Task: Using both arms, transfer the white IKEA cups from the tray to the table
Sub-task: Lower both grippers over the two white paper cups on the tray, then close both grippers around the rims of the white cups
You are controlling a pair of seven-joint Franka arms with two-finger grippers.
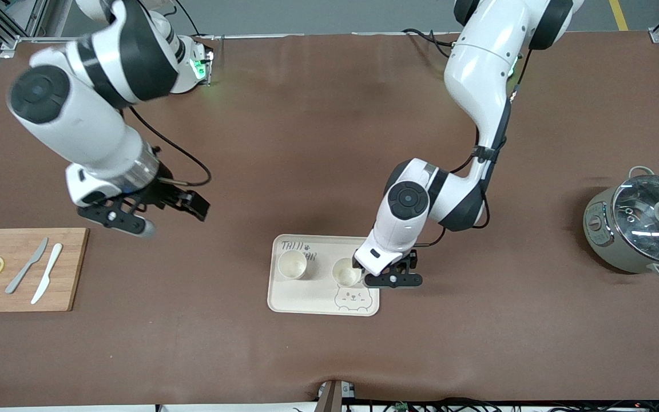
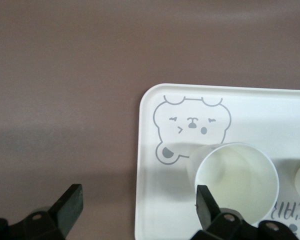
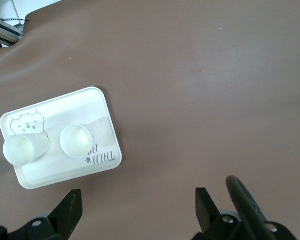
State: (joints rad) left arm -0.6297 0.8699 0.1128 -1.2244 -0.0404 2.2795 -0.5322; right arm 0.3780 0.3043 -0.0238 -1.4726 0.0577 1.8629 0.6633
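So the left gripper (image 1: 393, 278) is spread wide and holding nothing, hanging low over the edge of the bear-printed tray (image 1: 306, 303) at the left arm's end, with one finger (image 2: 206, 206) just beside a white cup (image 1: 346, 270). That cup stands upright on the tray, and the second white cup (image 1: 292, 264) stands upright on the same tray toward the right arm's end, a bit apart from it. The right gripper (image 1: 135, 220) is also wide open and empty, hovering over bare table near the cutting board (image 1: 69, 269).
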